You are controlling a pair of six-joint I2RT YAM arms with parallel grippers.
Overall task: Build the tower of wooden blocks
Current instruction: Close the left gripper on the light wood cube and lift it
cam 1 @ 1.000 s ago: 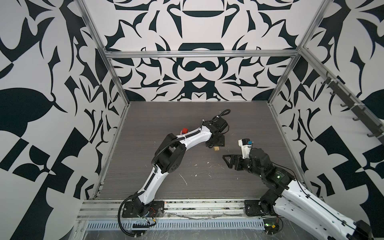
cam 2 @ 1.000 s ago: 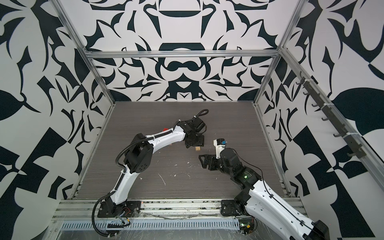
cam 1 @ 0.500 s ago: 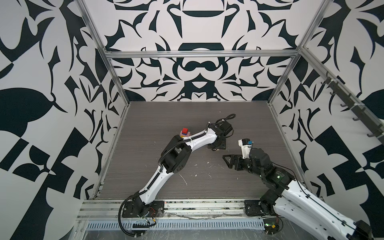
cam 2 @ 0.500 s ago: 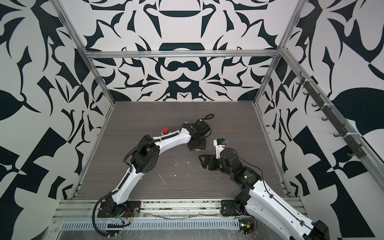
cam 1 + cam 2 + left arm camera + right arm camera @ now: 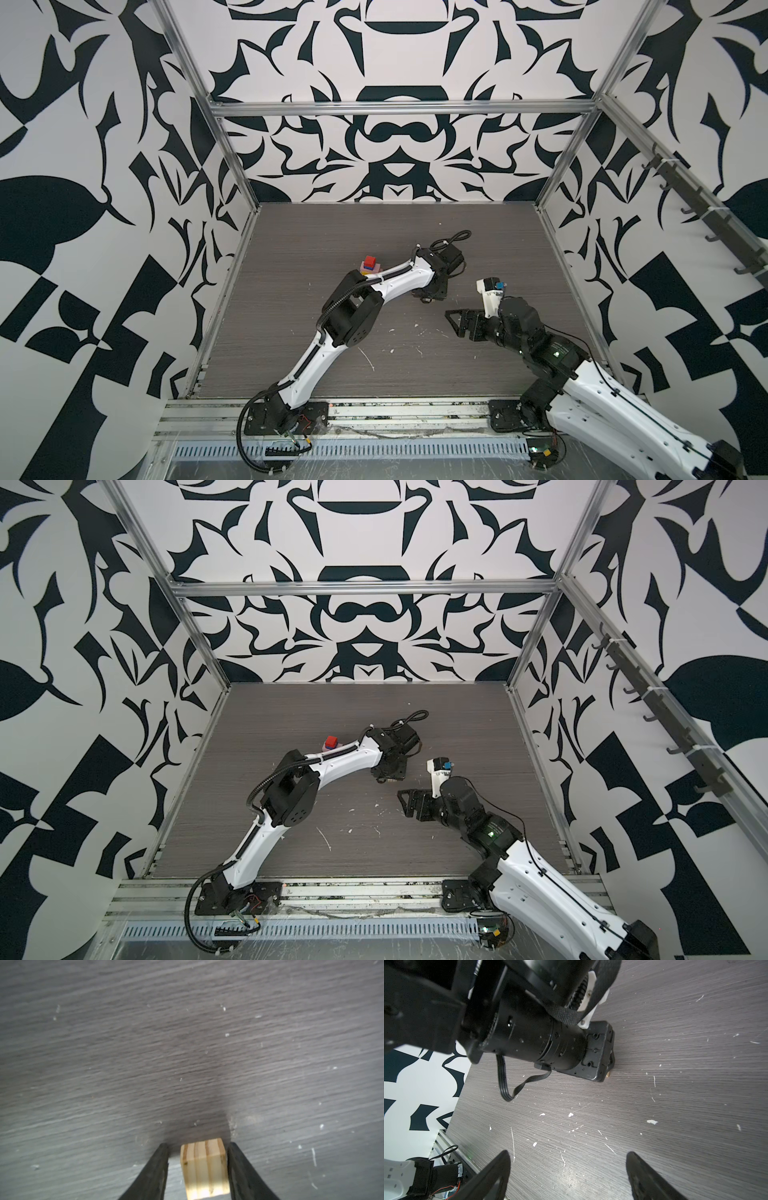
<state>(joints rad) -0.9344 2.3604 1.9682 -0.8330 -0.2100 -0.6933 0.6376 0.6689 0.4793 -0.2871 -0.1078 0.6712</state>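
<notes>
— How far along is the tower (image 5: 369,266)?
— Nearly finished, I'd judge. In both top views it stands a little left of the middle of the worktop (image 5: 332,224), just behind the left arm (image 5: 399,278). The red block (image 5: 331,741) is its highest piece, with slivers of blue, yellow and pink just under it. The arm hides the lower layers, so I cannot vouch for them
— What is left, then?
— The cap. A tan cube (image 5: 204,1167) sits on the worktop, well apart from the tower, and nothing tan lies on the red block. I see no other loose blocks in the top views
— Is anything onto it?
— The left gripper (image 5: 197,1145) is down over it, jaws astride the cube. One jaw looks to be against the wood, but a dark gap shows on the other side. I'd call it partly open around the cube, not clamped. In the right wrist view only a corner of the cube peeps out from under that gripper's body
— And the right gripper (image 5: 568,1154)?
— Spread wide and empty, hovering above bare worktop near the left one, touching nothing
— So what remains?
— As I read it: close on the cube, lift it, carry it across and set it square on top without nudging the red block. That placement looks like the delicate part, since the stack is narrow up there
</notes>
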